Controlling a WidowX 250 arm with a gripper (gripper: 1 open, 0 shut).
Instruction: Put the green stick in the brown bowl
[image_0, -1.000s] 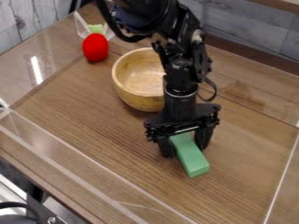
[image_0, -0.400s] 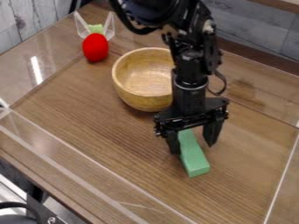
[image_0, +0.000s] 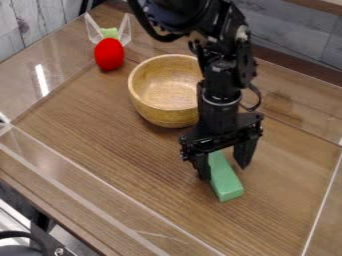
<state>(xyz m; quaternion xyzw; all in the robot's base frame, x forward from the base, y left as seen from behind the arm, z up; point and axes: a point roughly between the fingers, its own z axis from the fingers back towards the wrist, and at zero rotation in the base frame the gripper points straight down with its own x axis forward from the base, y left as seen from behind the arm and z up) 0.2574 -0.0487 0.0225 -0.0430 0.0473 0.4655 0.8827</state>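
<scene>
The gripper (image_0: 223, 153) points straight down over the wooden table (image_0: 94, 140), its jaws spread wide and straddling the upper end of the green stick (image_0: 226, 179). Nothing is clamped: the stick lies flat on the wood, and whether the fingertips touch its sides cannot be told from this angle.

By the look of things the task is at its start. The stick has not been lifted, and the brown bowl (image_0: 168, 90) stands empty, its pale inside bare. What remains is to close on the stick, raise it, carry it up and to the left over the near rim, and let it go inside.

The bowl sits near the stick, just beyond the gripper, so the carry should be short, though the stick must clear the thick wall. A clear raised border (image_0: 147, 210) runs along the front and side of the table; the stick's lower end lies apart from it, with bare wood around. A red ball-like object (image_0: 107, 55) sits well apart at the far left, out of the likely path
</scene>
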